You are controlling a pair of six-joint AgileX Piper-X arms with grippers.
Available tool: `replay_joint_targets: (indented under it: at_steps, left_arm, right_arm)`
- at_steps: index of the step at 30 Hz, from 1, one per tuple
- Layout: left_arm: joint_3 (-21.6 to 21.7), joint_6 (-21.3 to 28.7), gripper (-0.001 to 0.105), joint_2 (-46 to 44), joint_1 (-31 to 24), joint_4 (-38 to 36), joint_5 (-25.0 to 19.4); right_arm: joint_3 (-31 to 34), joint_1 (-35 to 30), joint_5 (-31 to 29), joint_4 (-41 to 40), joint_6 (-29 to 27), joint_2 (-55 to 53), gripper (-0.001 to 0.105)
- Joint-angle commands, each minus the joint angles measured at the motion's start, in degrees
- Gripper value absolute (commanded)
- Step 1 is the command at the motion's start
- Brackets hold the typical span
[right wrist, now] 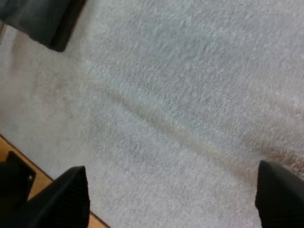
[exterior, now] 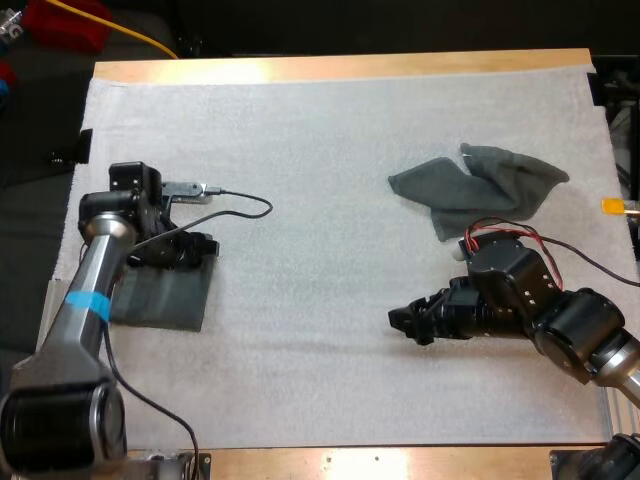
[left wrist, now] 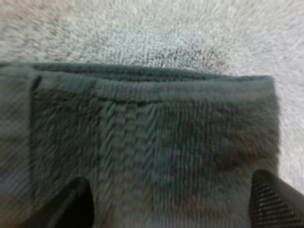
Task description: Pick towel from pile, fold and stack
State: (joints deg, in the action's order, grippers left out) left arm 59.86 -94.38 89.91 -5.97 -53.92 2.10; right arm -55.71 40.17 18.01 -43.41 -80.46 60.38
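A folded dark grey-green towel (exterior: pixel 160 296) lies flat on the left side of the white mat (exterior: pixel 320 160). My left gripper (exterior: pixel 197 246) hovers at its far edge. In the left wrist view the folded towel (left wrist: pixel 156 137) spreads under my left gripper (left wrist: pixel 171 194), whose fingers (left wrist: pixel 71 206) stand wide apart, open. A crumpled towel (exterior: pixel 480 185) sits at the right of the mat. My right gripper (exterior: pixel 405 322) is in front of it over bare mat, pointing left. In the right wrist view my right gripper (right wrist: pixel 171 190) is open above the mat (right wrist: pixel 180 104), the folded towel's corner (right wrist: pixel 38 19) far off.
The wooden table edge (exterior: pixel 330 66) runs along the far side and the near side (exterior: pixel 380 463). Bare mat spans the middle between the two towels. The table's wooden rim (right wrist: pixel 38 178) shows beyond the mat near my right gripper.
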Motion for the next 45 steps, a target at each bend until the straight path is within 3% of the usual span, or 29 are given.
replay_joint_targets:
  at_steps: [1,9,22,30,45]
  left_arm:
    - [0.1,-0.5,0.066,-1.8,0.0,-1.6,-0.7]
    - [-0.1,-0.5,0.066,-4.8,0.0,-9.1,-4.2]
    - [-7.8,-0.5,0.066,-4.3,0.0,-2.3,-5.4]
    - [-7.8,-0.1,0.066,-4.5,0.0,-2.9,-5.4]
    - [-4.6,0.8,0.066,-17.7,0.0,-4.2,1.2]
  right_arm:
    - [-0.3,0.1,1.2,-0.1,-0.3,-0.5,0.071]
    - [-0.3,0.1,1.6,-0.1,-0.3,-0.5,0.071]
    - [-0.3,0.1,1.6,-0.1,-0.3,-0.5,0.071]
    - [-0.3,0.1,1.6,-0.1,-0.3,-0.5,0.071]
    - [-0.3,0.1,0.5,4.8,-0.3,-0.5,0.071]
